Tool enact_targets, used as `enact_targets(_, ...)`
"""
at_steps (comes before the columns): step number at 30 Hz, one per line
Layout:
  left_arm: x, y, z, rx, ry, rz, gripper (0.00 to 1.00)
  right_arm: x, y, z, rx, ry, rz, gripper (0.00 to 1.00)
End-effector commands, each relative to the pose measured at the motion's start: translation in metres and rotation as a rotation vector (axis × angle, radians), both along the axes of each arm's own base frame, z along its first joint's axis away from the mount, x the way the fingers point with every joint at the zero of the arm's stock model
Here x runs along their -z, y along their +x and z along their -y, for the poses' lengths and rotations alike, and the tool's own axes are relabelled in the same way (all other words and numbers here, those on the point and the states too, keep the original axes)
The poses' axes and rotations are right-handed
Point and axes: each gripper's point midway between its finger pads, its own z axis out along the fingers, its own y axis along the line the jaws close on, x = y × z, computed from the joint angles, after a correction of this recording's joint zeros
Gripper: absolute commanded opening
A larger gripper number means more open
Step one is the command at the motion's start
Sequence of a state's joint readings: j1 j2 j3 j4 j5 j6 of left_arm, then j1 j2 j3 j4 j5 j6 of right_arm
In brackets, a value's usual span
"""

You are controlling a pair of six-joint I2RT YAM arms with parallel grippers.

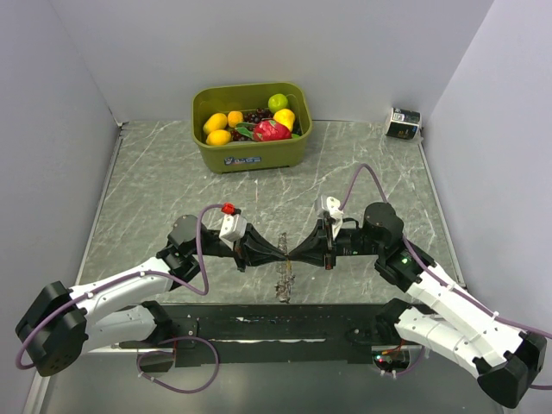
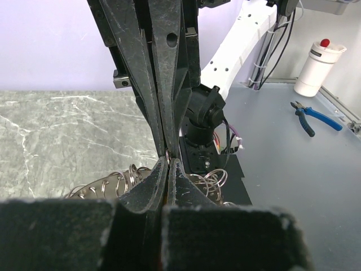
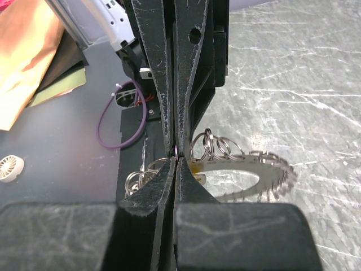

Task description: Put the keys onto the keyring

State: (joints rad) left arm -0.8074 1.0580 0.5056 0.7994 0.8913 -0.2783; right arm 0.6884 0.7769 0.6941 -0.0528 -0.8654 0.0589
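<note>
Left gripper (image 1: 279,251) and right gripper (image 1: 296,252) meet tip to tip, jaws closed, pinching a thin keyring (image 3: 176,150) above the counter (image 1: 155,172).

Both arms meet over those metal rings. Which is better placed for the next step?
Hard to say. The right end effector and left end effector are both shut, tip to tip above the ring pile, and both wrist cameras show metal rings at the tips.

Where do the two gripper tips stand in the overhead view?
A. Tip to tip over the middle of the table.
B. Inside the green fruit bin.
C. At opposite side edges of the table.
A: the left gripper and the right gripper meet tip to tip over the middle of the table, well short of the green bin.
</note>
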Motion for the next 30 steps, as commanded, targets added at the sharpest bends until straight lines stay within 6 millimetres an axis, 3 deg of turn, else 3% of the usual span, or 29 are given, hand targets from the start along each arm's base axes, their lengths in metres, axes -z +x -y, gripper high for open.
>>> enact_targets(1, -0.041, -0.008, 0.003, 0.024, -0.105, 0.115, 0.01, -0.002, 0.007, -0.004, 0.015, 0.013, 0.017, 0.0)
enact_targets(19, -0.029, 0.001, 0.005, -0.024, -0.009, 0.13, 0.04, 0.001, 0.008, -0.004, 0.0, -0.004, 0.036, 0.0)
enact_targets(23, -0.022, 0.008, 0.002, -0.069, 0.061, 0.154, 0.17, 0.006, 0.011, -0.003, 0.022, -0.035, 0.018, 0.0)
enact_targets(24, -0.029, 0.009, 0.001, -0.076, 0.063, 0.159, 0.25, 0.003, 0.015, -0.003, 0.029, -0.04, 0.046, 0.0)
enact_targets(25, -0.019, 0.009, -0.001, -0.078, 0.113, 0.149, 0.29, 0.004, 0.015, -0.003, 0.025, -0.046, 0.043, 0.0)
enact_targets(27, -0.024, 0.015, -0.002, -0.107, 0.142, 0.174, 0.39, 0.007, 0.015, -0.004, 0.026, -0.057, 0.034, 0.0)
enact_targets(29, -0.012, 0.017, -0.006, -0.121, 0.223, 0.154, 0.43, 0.01, 0.017, -0.004, 0.034, -0.067, 0.031, 0.0)
enact_targets(30, -0.016, 0.023, -0.007, -0.148, 0.237, 0.158, 0.5, 0.008, 0.017, -0.004, 0.033, -0.069, 0.033, 0.0)
